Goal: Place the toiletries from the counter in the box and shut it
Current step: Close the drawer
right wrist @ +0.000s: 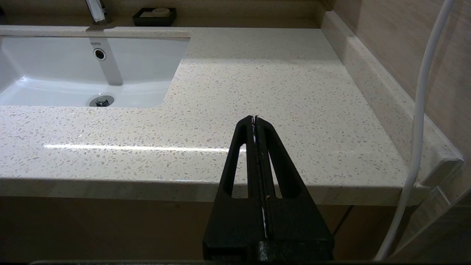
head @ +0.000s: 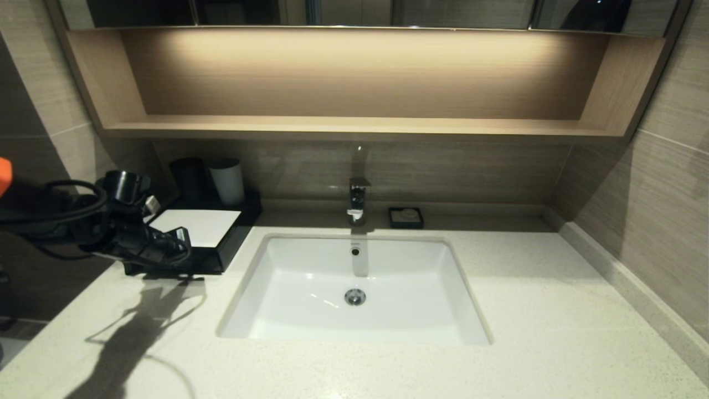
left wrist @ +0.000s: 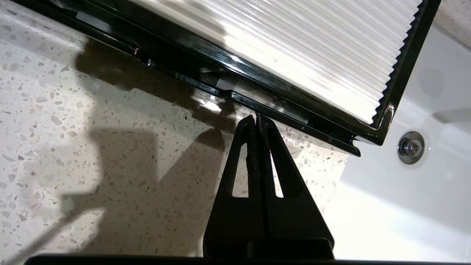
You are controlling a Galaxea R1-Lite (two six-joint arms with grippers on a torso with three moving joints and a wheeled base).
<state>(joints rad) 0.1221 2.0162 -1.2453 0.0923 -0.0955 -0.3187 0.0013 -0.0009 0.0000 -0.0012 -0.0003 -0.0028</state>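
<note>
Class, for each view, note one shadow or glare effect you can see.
Head view: the left gripper casts a long dark shadow across the counter. Left wrist view: glare whitens the box panel. Right wrist view: a bright streak crosses the counter.

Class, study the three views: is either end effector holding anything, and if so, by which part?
Nothing is held. The left end effector is shut and empty at the box's front edge; the right end effector is shut and empty before the counter.

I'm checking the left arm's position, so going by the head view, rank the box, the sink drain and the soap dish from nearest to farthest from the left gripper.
1. Box: right at the left gripper.
2. Sink drain: mid-basin, toward the right.
3. Soap dish: back edge, right of the faucet.
</note>
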